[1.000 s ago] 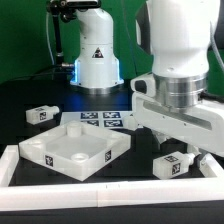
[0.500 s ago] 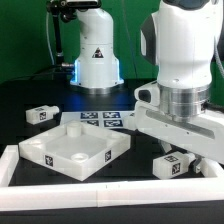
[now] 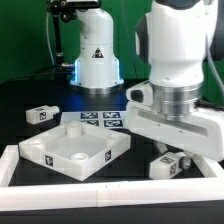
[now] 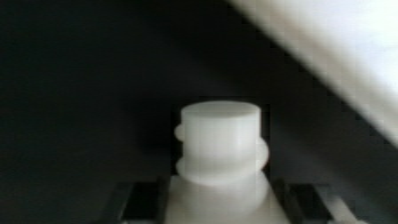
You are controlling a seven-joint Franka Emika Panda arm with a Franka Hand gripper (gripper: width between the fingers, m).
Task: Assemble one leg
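Note:
In the wrist view a white leg [image 4: 219,150] stands between my two dark fingers [image 4: 150,204], round end pointing up the picture. My gripper [image 4: 221,202] is shut on it. In the exterior view the gripper [image 3: 171,153] is low over the table at the right, its fingers mostly hidden under the white hand. The tagged leg [image 3: 165,164] shows just beneath the hand. A second leg [image 3: 40,115] lies at the far left. The white square tabletop [image 3: 45,152] lies at the left front.
The marker board [image 3: 101,120] lies behind the tabletop, in front of a white robot base [image 3: 97,60]. A white rail [image 3: 110,186] runs along the table's front. A blurred white edge [image 4: 338,45] crosses the wrist view.
The arm has shifted toward the exterior view's left, and the leg under the hand has shifted left with it. The tabletop and the far-left leg have not moved.

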